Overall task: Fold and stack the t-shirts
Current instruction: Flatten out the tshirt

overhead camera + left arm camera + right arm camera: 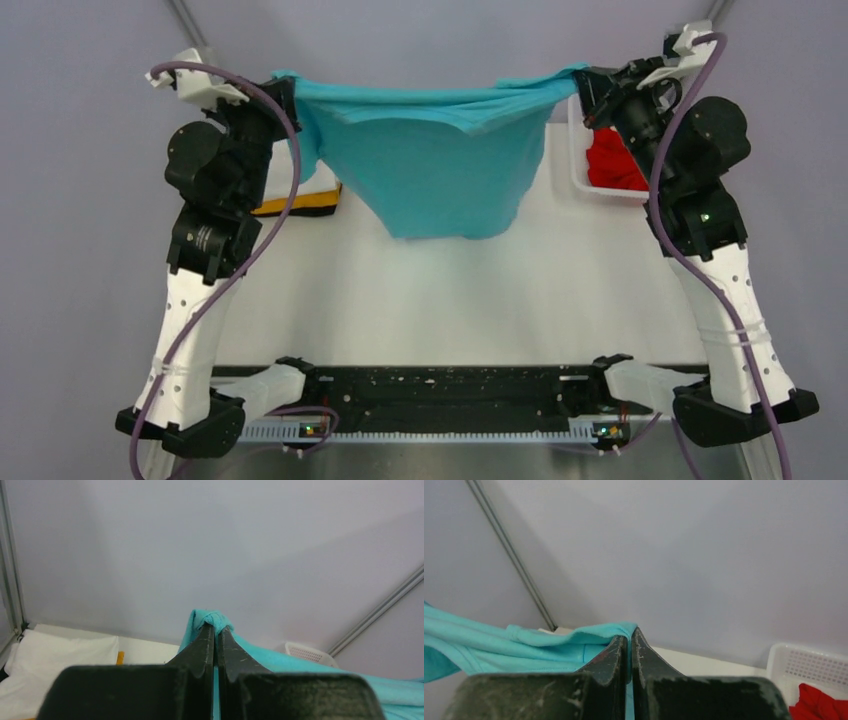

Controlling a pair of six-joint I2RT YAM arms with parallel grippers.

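Observation:
The turquoise t-shirt (440, 160) hangs spread in the air between my two raised grippers, its lower part drooping toward the table. My left gripper (285, 92) is shut on its left corner, seen pinched in the left wrist view (216, 627) with cloth bunched over the tips. My right gripper (582, 88) is shut on the right corner, seen in the right wrist view (629, 637). A red t-shirt (612, 160) lies in the white basket (580, 180). A yellow-orange t-shirt (290, 205) on a black one lies at the left, partly behind the left arm. A white t-shirt (55, 655) lies on top of them.
The white mesh basket stands at the back right of the table, under the right arm; it also shows in the right wrist view (809, 662). A black bar (450, 390) runs across the near edge between the arm bases. Grey walls enclose the table.

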